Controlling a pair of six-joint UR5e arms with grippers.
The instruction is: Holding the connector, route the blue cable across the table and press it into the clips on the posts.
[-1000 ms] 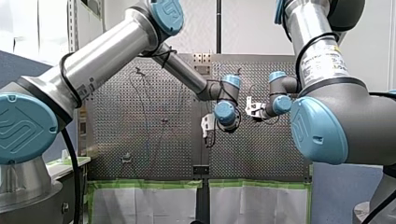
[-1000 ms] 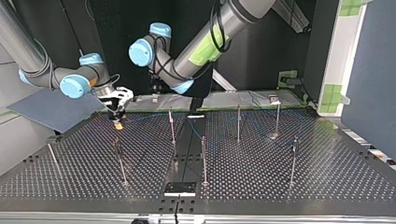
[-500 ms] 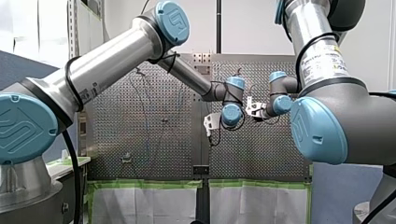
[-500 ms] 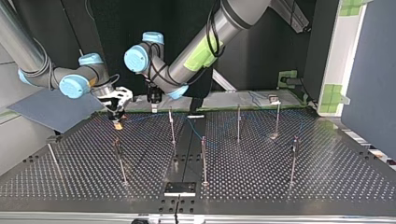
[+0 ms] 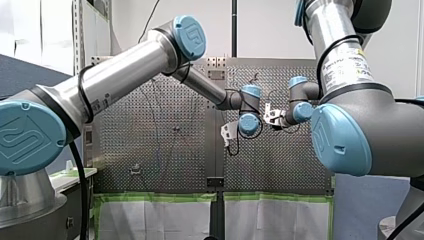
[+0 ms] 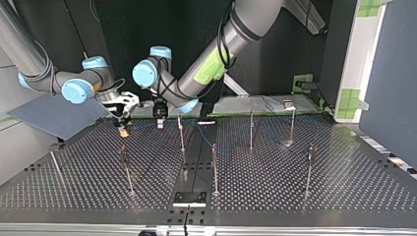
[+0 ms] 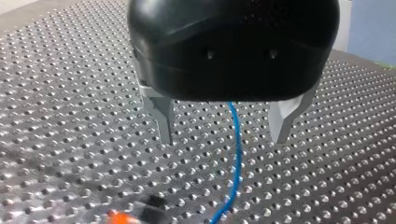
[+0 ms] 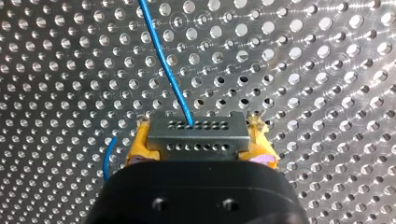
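Note:
In the right wrist view, my right gripper (image 8: 201,143) is shut with its yellow pads (image 8: 138,145) on a grey connector (image 8: 198,127). The blue cable (image 8: 163,60) leaves the connector and runs ahead over the perforated table. My left gripper (image 7: 224,133) is open just above the table. Its metal fingers (image 7: 163,119) straddle the blue cable (image 7: 236,163) without touching it. In the top view my right gripper (image 6: 123,123) hangs low at the back left. My left gripper (image 6: 159,118) is close beside it. The cable (image 6: 205,133) lies loose between the posts.
Several thin posts stand on the table, among them one (image 6: 181,132) just beside my left gripper, one (image 6: 214,167) in the middle and one (image 6: 126,169) in front of my right gripper. A small black plate (image 6: 189,198) sits at the near edge.
My left arm has swung toward the top view's left and lowered its gripper to the table beside my right gripper. My right gripper has stayed in place with the connector.

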